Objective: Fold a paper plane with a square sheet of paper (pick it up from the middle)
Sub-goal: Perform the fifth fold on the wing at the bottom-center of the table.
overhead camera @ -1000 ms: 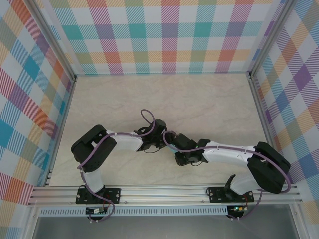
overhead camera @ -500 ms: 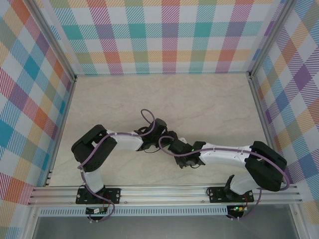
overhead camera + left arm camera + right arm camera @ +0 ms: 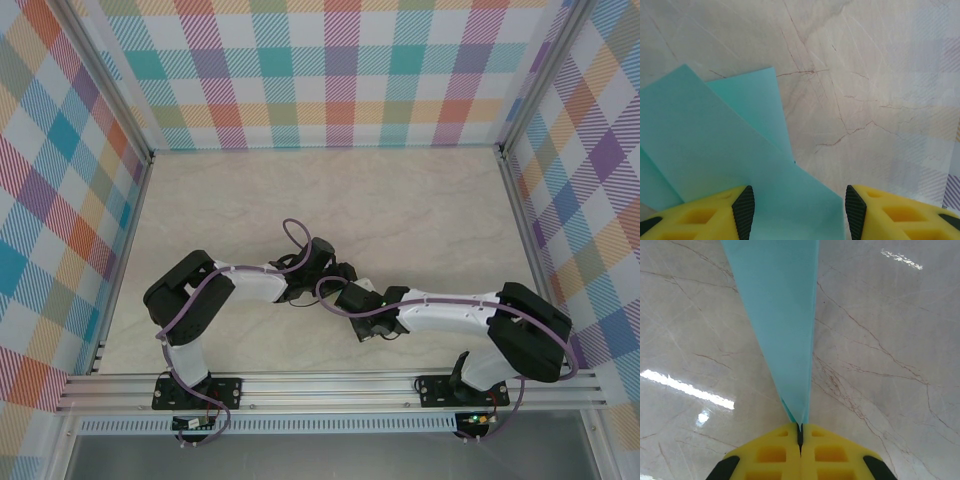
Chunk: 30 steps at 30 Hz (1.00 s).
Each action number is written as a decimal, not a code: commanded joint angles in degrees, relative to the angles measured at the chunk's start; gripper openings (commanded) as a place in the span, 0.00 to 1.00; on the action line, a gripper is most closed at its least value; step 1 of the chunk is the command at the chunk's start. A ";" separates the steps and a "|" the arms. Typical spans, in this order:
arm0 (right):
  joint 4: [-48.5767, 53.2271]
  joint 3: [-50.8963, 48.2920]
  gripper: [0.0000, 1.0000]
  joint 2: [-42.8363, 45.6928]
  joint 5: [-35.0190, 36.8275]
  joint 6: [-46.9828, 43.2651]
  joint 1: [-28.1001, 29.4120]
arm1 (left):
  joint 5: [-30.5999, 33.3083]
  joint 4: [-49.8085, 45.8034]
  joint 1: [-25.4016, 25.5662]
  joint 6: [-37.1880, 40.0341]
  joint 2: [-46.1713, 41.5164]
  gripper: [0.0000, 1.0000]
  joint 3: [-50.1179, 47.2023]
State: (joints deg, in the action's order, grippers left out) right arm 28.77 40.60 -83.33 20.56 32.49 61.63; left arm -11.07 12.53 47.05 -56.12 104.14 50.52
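Right wrist view: my right hand (image 3: 800, 427) has its yellow fingers (image 3: 770, 455) pressed tight together at the bottom centre of the frame, pinching the narrow tip of the sheet of paper (image 3: 782, 315).
Paper at my right hand: a turquoise band, slim where I grip it and widening toward the top edge of the frame. I cannot tell whether it lifts clear of the marbled surface (image 3: 890, 340).
Left wrist view: my left hand (image 3: 799, 212) stands moderately wide, closed on nothing, its two black-padded fingertips (image 3: 743, 215) apart at the bottom of the frame.
Paper at my left hand: it covers the left and lower centre of the frame in overlapping layers with slanted edges, one corner reaching the upper left. It runs into the gap between my fingertips.
Surface: pale with thin brown veins, bare across the right half of the left wrist frame.
Top external view: my left arm (image 3: 250, 283) and right arm (image 3: 450, 310) meet at the centre of the frame, wrists just beside each other.
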 commanded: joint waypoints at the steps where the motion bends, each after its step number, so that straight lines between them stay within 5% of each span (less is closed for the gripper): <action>1: 1.86 0.37 0.05 -1.31 0.69 0.06 0.34 | -0.07 -1.24 -0.20 0.09 5.71 0.54 -0.73; 7: -0.76 -1.73 0.30 6.08 -2.91 0.02 0.05 | -0.05 -1.46 -0.15 0.18 5.47 0.54 -1.20; 12: -6.17 -5.43 0.41 14.05 -12.17 -0.55 -4.84 | 0.06 -1.55 -0.20 0.22 5.24 0.54 -1.26; 17: -10.21 -7.10 0.38 15.46 -21.13 -2.15 -9.02 | -0.09 -1.55 -0.14 0.30 5.28 0.54 -1.05; 30: -10.30 -6.76 0.27 10.53 -20.34 -2.96 -12.12 | -0.27 -1.46 -0.18 0.22 5.46 0.54 -0.88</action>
State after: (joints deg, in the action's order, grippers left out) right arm 20.12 34.26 -72.20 1.69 30.55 49.98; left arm -11.09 12.53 47.05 -56.12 104.14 50.52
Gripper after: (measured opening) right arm 0.287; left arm 0.540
